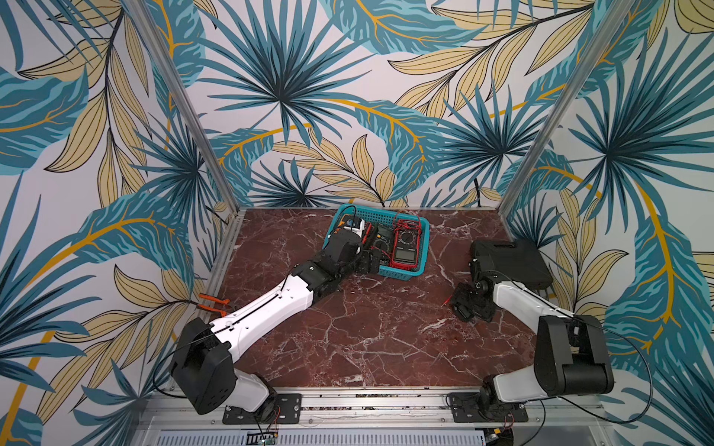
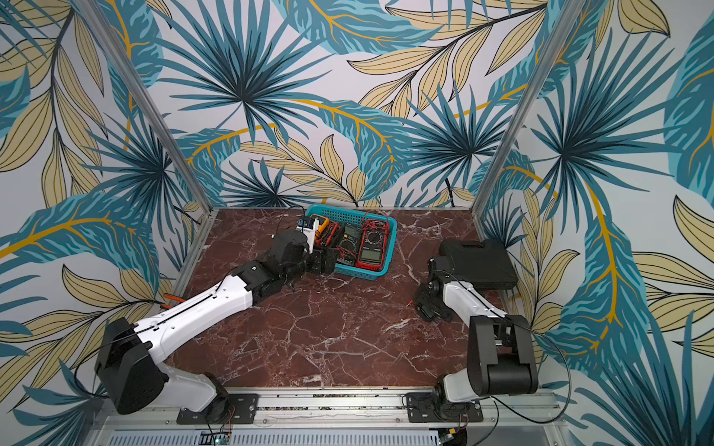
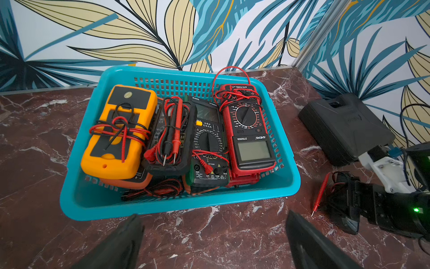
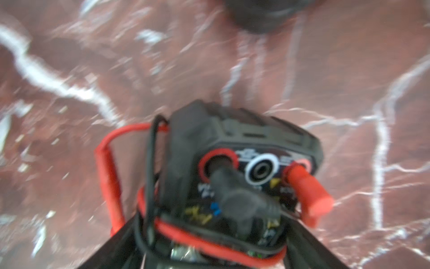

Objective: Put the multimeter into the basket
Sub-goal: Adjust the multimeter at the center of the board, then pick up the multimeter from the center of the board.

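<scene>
basket point(image 3: 186, 205) holds several multimeters point(image 3: 251, 130); left jaws wide, empty; right jaws astride black multimeter point(image 4: 232, 139), grip unclear.

**Black multimeter out on the marble, teal basket part-filled**

The black plastic multimeter point(image 4: 232, 144) is on or just above the red marble tabletop point(image 4: 69, 69), well apart from the basket. A black and a red plug sit in its jacks, and red and black leads loop around it. The rectangular teal perforated plastic basket point(image 3: 186, 205) stands at the tabletop's far edge, holding a yellow multimeter point(image 3: 118, 132), a dark green multimeter point(image 3: 209, 144) and a red multimeter point(image 3: 249, 130) side by side.
</scene>
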Controlling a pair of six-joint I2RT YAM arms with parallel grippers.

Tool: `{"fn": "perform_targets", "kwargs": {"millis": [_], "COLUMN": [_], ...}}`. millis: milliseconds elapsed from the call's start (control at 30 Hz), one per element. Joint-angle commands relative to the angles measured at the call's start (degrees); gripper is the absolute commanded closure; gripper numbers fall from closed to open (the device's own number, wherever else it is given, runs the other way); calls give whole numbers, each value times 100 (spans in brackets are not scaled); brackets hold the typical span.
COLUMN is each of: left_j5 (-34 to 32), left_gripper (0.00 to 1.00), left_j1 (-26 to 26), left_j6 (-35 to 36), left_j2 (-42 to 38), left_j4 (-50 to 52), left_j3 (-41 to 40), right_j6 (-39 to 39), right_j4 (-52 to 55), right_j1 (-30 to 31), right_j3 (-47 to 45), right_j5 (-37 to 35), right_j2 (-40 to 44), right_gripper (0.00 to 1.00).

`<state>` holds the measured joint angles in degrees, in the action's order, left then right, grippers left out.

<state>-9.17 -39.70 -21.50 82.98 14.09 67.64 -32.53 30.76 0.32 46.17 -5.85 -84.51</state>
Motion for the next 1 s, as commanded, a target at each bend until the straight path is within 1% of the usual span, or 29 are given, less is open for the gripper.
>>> {"fn": "perform_targets", "kwargs": {"millis": [0,100,167,300,433,567,667,767,833,867,900,933,967], "left_j5": [-38,-21,-17,-20,-32,-24,-30,-49,-54,-51,-59,-65,-84], "left_gripper": [0,0,0,0,0,0,0,0,0,0,0,0,0], "left_j1": [21,23,23,18,19,23,24,23,23,24,21,20,22], "left_j6": [-48,-58,-61,-49,-24,-4,-15,-23,-24,-31,-37,-30,-30], "left_j2": [-175,-168,-175,-162,-111,-64,-63,-68,-72,-75,-74,-73,-65], "left_j4": [-178,-170,-162,-143,-116,-47,-38,-29,-38,-38,-42,-46,-55], "left_j3": [-126,-121,-119,-102,-67,-25,-36,-43,-49,-53,-58,-66,-75], "right_j6": [148,129,61,-162,-408,-491,-434,-386,-362,-358,-342,-321,-299], "right_j4": [127,172,278,483,349,64,-11,-103,-153,-151,-153,-150,-142], "right_j1": [159,197,201,199,198,198,198,197,201,197,197,197,198], "right_j3": [180,251,252,127,-70,-93,54,94,78,54,42,36,9], "right_j5": [321,511,455,-60,-355,-442,-336,-194,-164,-173,-180,-180,-162], "right_j2": [-28,-57,-23,215,343,233,-11,-126,-136,-136,-133,-104,-69], "right_gripper": [7,3,1,1,1,1,1,6,12,18,26,37,44]}}
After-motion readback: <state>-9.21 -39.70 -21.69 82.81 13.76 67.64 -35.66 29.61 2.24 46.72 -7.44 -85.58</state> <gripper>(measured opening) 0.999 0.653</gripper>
